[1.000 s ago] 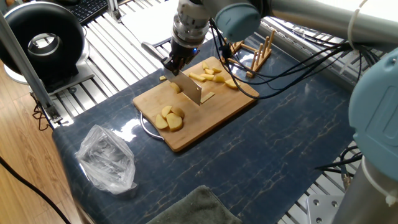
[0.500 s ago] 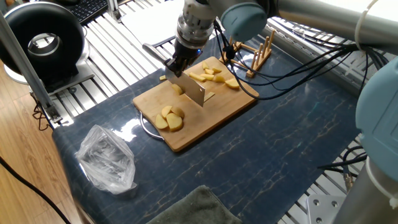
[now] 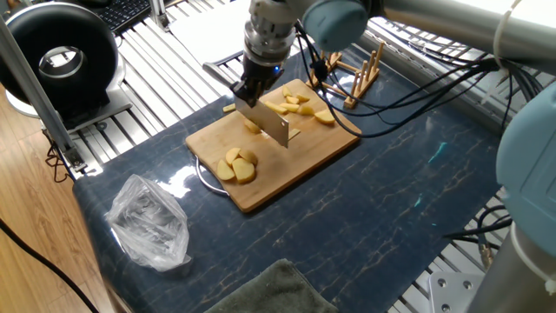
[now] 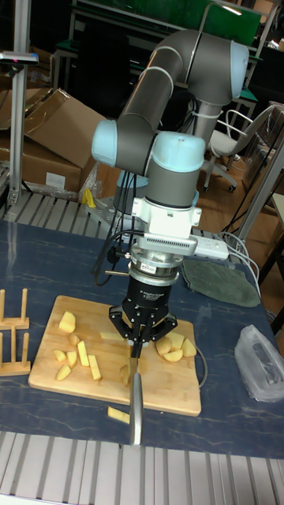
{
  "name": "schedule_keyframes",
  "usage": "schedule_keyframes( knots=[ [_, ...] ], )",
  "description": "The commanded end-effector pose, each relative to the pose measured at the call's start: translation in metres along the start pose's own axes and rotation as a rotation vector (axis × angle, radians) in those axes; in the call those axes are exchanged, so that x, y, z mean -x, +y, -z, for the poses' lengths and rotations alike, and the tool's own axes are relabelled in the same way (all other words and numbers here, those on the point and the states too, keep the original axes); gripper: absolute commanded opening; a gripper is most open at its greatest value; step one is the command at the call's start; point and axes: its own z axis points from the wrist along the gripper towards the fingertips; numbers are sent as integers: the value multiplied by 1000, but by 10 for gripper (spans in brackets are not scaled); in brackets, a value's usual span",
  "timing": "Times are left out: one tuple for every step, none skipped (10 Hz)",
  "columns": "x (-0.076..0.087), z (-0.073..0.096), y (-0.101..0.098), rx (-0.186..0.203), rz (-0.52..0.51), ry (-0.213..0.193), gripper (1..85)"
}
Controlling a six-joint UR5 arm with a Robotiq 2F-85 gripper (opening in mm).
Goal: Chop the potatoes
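Over the middle of the bamboo board (image 3: 287, 161), the pincer (image 3: 249, 91) was seen clenched on the handle of a knife (image 3: 271, 126), whose blade was held on edge just above the wood. One potato piece (image 3: 253, 126) lay directly beneath the blade, close under the pincer, so the coming cut was judged to be a nearly straight press downward. The knife's handle ran from the pincer out toward the board's long edge in the tall fixed view, with its end (image 4: 135, 434) reaching past that edge over the table (image 3: 400, 200).

The remaining potatoes were found in two groups on the board: rounded slices (image 3: 236, 165) near one end, and wedges and sticks (image 3: 300, 106) near the other end, next to the wooden rack (image 3: 356, 78). One stick (image 4: 119, 415) lay off the board, on the table just beside its edge. Only one arm was present, so no choice of arm arose.

The writing "Adaptive Gripper" could be made out on the pincer's black body in the tall fixed view.
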Motion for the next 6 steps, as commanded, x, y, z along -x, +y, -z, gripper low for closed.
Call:
schedule_keyframes(
  knots=[
    [8,7,6,1,-30,18,10],
    [9,7,9,5,-37,23,10],
    [9,9,8,2,-37,29,10],
    [9,10,7,1,-35,35,10],
    [8,11,6,-1,-30,38,10],
    [7,12,4,-2,-22,39,10]
  ],
)
